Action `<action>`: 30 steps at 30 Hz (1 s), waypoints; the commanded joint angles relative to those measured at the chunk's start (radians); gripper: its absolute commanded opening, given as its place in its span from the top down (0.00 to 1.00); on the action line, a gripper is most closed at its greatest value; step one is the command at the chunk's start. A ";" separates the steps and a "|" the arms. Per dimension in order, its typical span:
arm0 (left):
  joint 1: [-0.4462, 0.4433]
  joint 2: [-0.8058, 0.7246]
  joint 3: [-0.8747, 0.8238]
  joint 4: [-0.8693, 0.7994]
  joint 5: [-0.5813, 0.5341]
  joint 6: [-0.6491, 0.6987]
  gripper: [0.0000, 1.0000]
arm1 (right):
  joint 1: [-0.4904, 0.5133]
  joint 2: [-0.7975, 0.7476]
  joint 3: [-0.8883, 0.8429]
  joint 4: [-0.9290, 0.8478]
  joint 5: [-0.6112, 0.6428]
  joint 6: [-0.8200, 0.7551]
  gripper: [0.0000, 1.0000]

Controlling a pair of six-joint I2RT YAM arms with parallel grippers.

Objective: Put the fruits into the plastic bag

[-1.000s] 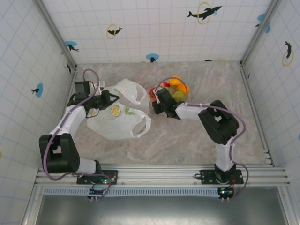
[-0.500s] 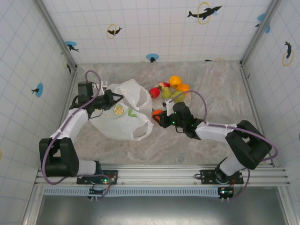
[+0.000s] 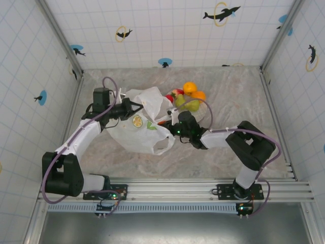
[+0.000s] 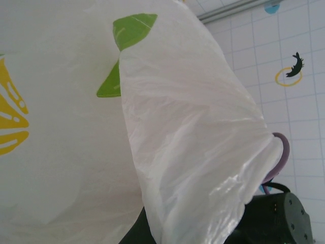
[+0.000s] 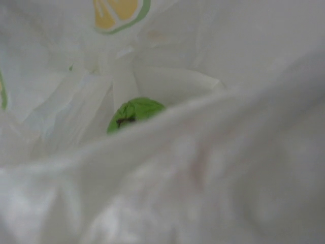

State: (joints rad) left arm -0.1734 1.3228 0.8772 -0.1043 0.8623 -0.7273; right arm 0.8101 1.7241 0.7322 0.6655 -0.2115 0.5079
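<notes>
The left gripper was clenched on the bag at its rim. The right gripper sat at the bag's mouth, holding a red-orange fruit with a green leafy cap.

The plastic bag is thin, translucent, crinkled film with a soft sheen. The fruits look like smooth, glossy plastic. The tabletop is matt and marbled.

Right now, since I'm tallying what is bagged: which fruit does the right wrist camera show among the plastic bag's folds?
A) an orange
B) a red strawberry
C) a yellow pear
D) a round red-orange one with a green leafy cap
D: the green leafy cap of a round red-orange fruit, with a small dark stem on it, peeks over a white fold of the plastic bag.
</notes>
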 commanded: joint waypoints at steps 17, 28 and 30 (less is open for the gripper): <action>-0.053 0.007 -0.052 0.051 0.009 -0.084 1.00 | 0.060 0.026 0.013 0.007 0.230 0.308 0.53; -0.072 0.024 -0.079 0.098 -0.004 -0.087 1.00 | 0.078 0.239 0.222 0.020 0.210 0.571 0.46; -0.074 0.027 -0.078 0.101 -0.005 -0.082 1.00 | 0.083 0.270 0.263 0.021 0.202 0.604 0.43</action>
State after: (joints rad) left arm -0.2405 1.3376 0.8116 -0.0341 0.8558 -0.8127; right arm 0.8783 1.9553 0.9333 0.6609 -0.0162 1.0187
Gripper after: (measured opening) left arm 0.042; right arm 0.560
